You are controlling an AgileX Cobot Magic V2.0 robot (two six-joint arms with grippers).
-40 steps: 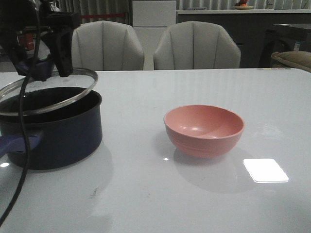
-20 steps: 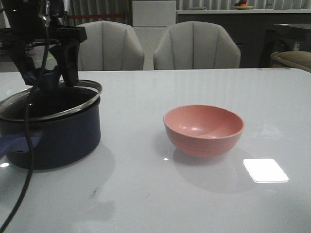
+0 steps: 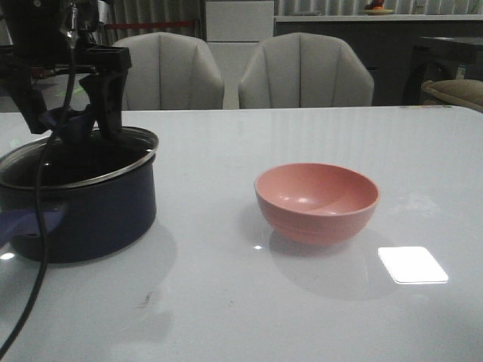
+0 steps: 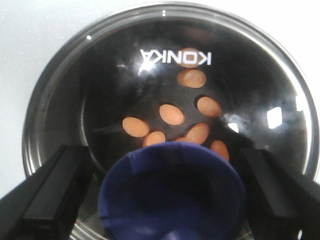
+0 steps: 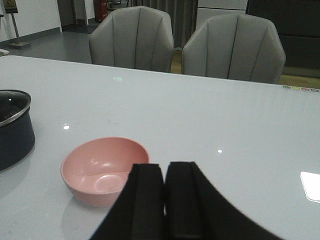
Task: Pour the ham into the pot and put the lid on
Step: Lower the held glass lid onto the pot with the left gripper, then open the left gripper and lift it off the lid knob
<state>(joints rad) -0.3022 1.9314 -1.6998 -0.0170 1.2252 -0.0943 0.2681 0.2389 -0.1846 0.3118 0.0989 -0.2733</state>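
Observation:
The dark navy pot [image 3: 90, 219] stands at the table's left, its blue-purple handle [image 3: 23, 222] pointing to the near left. The glass lid [image 3: 98, 154] lies flat on the pot's rim. My left gripper [image 3: 73, 130] stands open astride the lid's dark blue knob [image 3: 72, 124], with its fingers a little clear of the knob on both sides. In the left wrist view, several orange ham slices [image 4: 171, 114] show through the lid [image 4: 150, 55] on the pot's floor, beyond the knob [image 4: 172, 190]. My right gripper [image 5: 165, 200] is shut on nothing, well above the table and back from the pink bowl [image 5: 102, 167].
The empty pink bowl [image 3: 317, 200] sits mid-table, right of the pot. A black cable [image 3: 41, 249] hangs from the left arm across the pot's front. Two grey chairs [image 3: 306, 72] stand behind the table's far edge. The pot's edge [image 5: 12, 135] shows in the right wrist view.
The lid has come down from a tilt above the pot to lie flat on its rim. The left fingers have spread off the knob.

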